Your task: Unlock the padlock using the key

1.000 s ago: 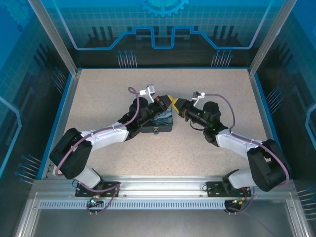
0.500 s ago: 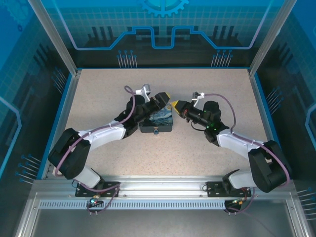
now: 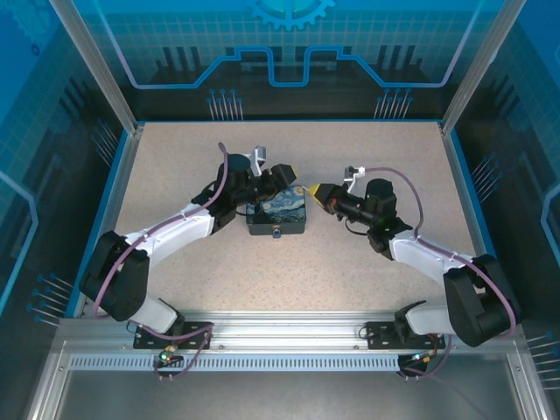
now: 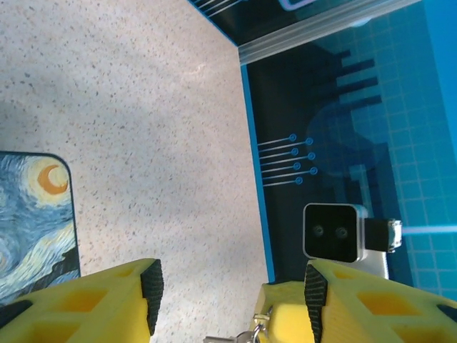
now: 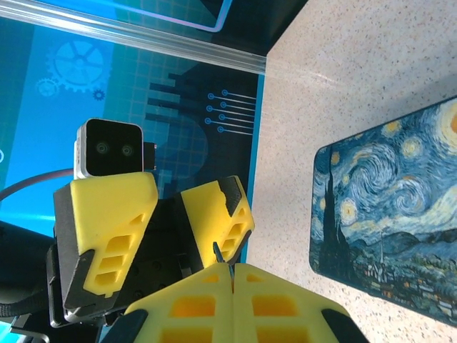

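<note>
Padlock is showing as a tiny bluish speck hanging at the near edge of the Starry Night box, too small for detail. Box is lying flat on the speckled table between my arms; I'm judging it light enough to be sliding if pushed, so it's needing bracing. My left gripper is hovering just off the box's far edge with jaws parted and nothing between them, facing my right gripper. That one is pinching shut on the key, just a thin dark sliver poking out between the yellow pads. Padlock is looking like stiff, slick metal, light and probably swinging freely, so I'm planning on clamping it across the flat body sides, leaving the keyhole end exposed. Key is looking thin and rigid but is likely pivoting in soft pads; I'm wanting the grip on its head, shaft staying straight.
</note>
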Tool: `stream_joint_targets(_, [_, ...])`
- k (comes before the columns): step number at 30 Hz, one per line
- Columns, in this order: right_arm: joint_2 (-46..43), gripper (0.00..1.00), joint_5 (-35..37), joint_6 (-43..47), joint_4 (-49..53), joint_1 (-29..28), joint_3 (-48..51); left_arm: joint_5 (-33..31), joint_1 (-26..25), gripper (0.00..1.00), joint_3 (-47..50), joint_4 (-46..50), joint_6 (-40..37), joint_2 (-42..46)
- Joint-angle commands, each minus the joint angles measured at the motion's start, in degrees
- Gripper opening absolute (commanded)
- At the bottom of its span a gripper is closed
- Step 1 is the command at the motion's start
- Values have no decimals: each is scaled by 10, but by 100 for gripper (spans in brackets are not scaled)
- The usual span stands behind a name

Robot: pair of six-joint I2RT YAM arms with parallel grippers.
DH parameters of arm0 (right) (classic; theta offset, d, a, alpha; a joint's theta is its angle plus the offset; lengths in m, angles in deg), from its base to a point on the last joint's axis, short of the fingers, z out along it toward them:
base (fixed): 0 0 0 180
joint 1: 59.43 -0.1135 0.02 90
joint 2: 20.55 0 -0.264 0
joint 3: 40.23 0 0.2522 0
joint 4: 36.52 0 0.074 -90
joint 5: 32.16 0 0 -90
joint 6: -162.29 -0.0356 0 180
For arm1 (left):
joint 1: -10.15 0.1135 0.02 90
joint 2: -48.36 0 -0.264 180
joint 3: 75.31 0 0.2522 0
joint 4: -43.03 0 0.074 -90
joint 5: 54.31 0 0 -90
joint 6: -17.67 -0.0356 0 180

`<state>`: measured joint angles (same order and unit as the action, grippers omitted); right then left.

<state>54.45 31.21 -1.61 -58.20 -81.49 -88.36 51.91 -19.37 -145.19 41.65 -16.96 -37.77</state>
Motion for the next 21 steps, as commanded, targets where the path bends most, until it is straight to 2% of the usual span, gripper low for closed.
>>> stream_joint_targets(1, [-34, 0, -6, 43, 55, 11, 15, 19, 0, 56, 11, 44, -47, 42])
stream_joint_targets(7, [-78, 0, 8, 108, 136, 29, 42, 2, -2, 58, 81, 133, -136, 120])
stream_joint_targets(11, [-74, 0, 6, 116, 132, 45, 64, -19, -16, 59, 164, 150, -175, 187])
stream_joint_targets(15, [-29, 0, -11, 115, 100, 49, 60, -87, -58, 65, 229, 168, -185, 225])
stream_joint_targets(21, [54, 0, -45, 98, 55, 49, 19, -187, -106, 69, 270, 164, -183, 203])
